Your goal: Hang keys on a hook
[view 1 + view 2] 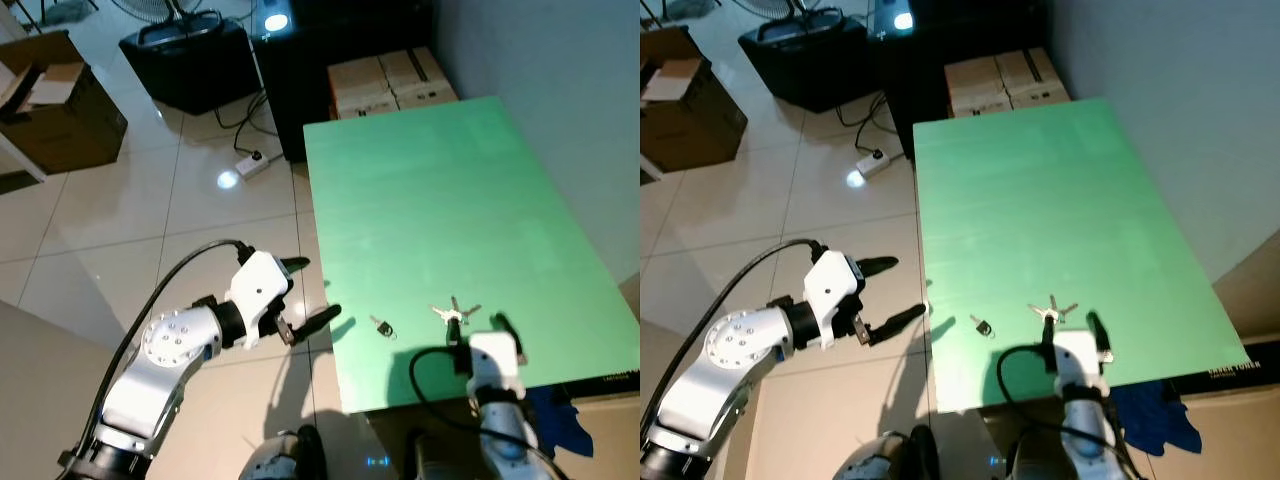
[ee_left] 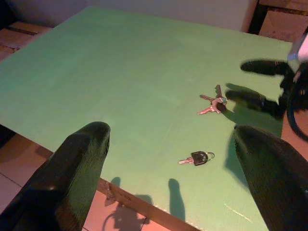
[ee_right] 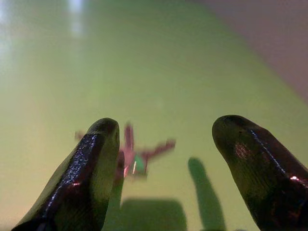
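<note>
Left eye view: a bunch of keys (image 1: 453, 312) lies on the green table (image 1: 440, 190) near its front edge, just ahead of the right gripper (image 1: 478, 331), whose fingers are spread and hold nothing. A single black-headed key (image 1: 382, 326) lies apart to its left. The left gripper (image 1: 305, 292) hovers off the table's left edge over the tiled floor (image 1: 120, 230), fingers spread. Cardboard boxes (image 1: 392, 80) sit beyond the table; an open carton (image 1: 55, 105) stands far left. Right wrist view blurs the keys.
</note>
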Robot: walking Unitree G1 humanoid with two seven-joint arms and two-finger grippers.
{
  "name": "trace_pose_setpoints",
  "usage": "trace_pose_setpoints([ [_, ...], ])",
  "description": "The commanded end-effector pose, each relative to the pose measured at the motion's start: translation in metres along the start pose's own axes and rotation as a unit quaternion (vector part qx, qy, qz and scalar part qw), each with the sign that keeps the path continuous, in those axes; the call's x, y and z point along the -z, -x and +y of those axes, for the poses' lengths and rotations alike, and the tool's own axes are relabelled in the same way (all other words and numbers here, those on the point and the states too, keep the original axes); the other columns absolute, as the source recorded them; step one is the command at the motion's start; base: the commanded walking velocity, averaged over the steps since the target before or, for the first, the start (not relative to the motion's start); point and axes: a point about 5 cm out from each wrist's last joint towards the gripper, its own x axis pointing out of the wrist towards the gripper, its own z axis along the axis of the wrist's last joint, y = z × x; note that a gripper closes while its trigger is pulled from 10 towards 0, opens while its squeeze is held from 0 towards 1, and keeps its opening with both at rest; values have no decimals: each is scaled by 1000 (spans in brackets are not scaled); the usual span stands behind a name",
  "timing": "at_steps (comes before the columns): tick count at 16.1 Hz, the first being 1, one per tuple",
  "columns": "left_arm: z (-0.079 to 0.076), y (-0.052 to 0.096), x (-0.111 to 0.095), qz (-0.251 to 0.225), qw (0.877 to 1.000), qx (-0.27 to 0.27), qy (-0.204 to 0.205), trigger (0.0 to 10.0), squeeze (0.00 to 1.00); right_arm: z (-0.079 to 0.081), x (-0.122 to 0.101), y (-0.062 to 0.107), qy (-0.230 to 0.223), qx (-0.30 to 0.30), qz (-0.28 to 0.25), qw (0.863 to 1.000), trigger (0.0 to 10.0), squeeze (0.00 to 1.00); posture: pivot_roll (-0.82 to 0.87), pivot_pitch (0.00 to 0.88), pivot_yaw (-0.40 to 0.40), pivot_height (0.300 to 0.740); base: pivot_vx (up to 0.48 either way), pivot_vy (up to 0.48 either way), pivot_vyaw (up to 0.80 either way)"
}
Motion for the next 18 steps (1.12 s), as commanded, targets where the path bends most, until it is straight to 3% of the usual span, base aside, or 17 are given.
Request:
trace_pose_setpoints([
  [1, -4, 2, 1, 4, 1000, 5, -3, 10000, 0, 1, -11, -3, -14, -7, -26, 1000, 10000, 0, -39, 159, 144, 740, 0, 0, 0],
  [4, -4, 0, 0, 4, 1000, 5, -2, 10000, 0, 3, -15, -11, -27, -23, -21, 999, 10000, 0, -32, 156, 140, 740, 0, 0, 0],
  [6, -4, 1, 0, 5, 1000, 3, -4, 10000, 0, 6, -10, -14, -42, -48, 18, 998, 10000, 0, -28, 156, 138, 740, 0, 0, 0],
  [9, -6, 2, 1, 5, 1000, 2, -3, 10000, 0, 11, -12, -11, -42, -66, 23, 997, 10000, 0, -26, 160, 135, 740, 0, 0, 0],
  [13, -7, 3, 1, 5, 1000, 0, -2, 10000, 0, 14, -2, -3, -48, -63, 69, 994, 10000, 0, -23, 165, 130, 740, 0, 0, 0],
  [18, -6, 3, 1, 6, 1000, 1, -2, 10000, 0, 9, 1, -9, -55, -67, 90, 992, 10000, 0, -17, 172, 132, 740, 0, 0, 0],
])
